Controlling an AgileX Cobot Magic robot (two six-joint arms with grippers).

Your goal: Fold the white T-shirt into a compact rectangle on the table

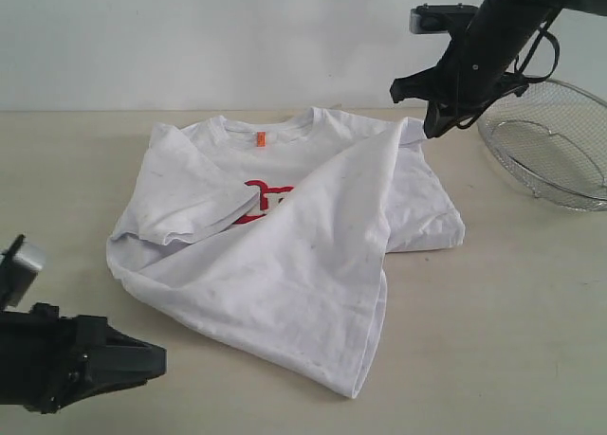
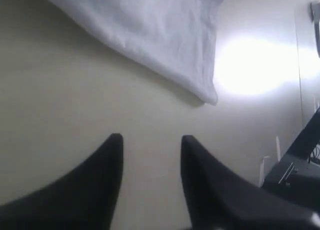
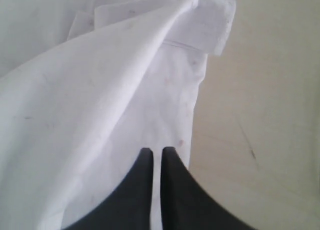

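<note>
The white T-shirt (image 1: 285,255) lies crumpled on the table (image 1: 503,321), with one side folded diagonally across its chest. Part of the red lettering (image 1: 261,200) still shows. My right gripper (image 1: 432,127) hovers at the shirt's far right corner. In the right wrist view this gripper (image 3: 156,151) is shut over the white T-shirt (image 3: 100,89), and I see no cloth pinched between its fingers. My left gripper (image 1: 156,359) sits low at the near left, clear of the shirt. It (image 2: 151,140) stands open over bare table, with the T-shirt's hem (image 2: 150,34) ahead of it.
A round wire-mesh basket (image 1: 555,146) stands at the far right, just beyond the right arm. A pale wall runs along the table's back edge. Bare tabletop lies in front of and to the right of the shirt.
</note>
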